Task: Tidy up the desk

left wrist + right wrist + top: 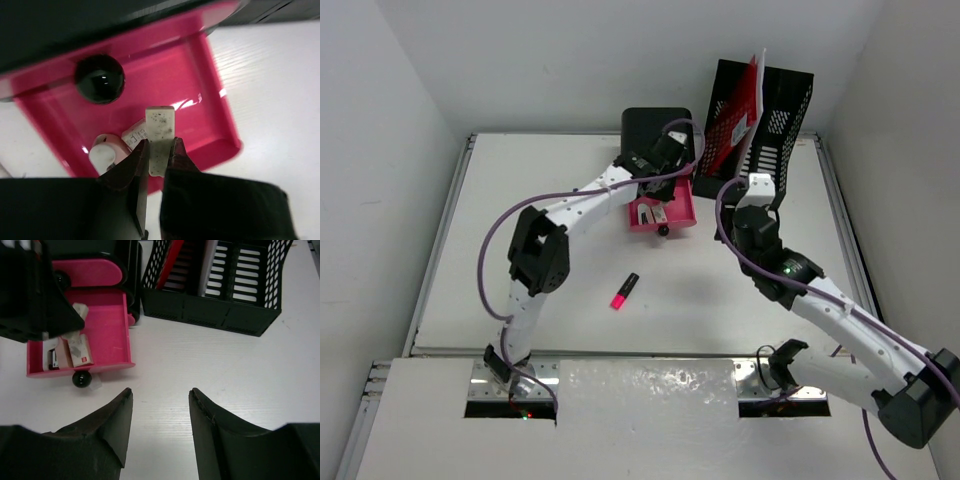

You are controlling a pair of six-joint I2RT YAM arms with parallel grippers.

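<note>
Field note: I see the left hand pinching a white, speckled rectangular block above the open pink plastic drawer. The drawer sits at 12 o'clock on the large white worktop beneath both arms. The right hand is spread over bare worktop, with a black mesh file rack at its 1 o'clock. A pink-and-black marker lies mid-worktop, well apart.

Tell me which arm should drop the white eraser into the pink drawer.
Left. The left jaws are shut on the white eraser right over the pink drawer; the right jaws stand open and empty over the desk.
</note>
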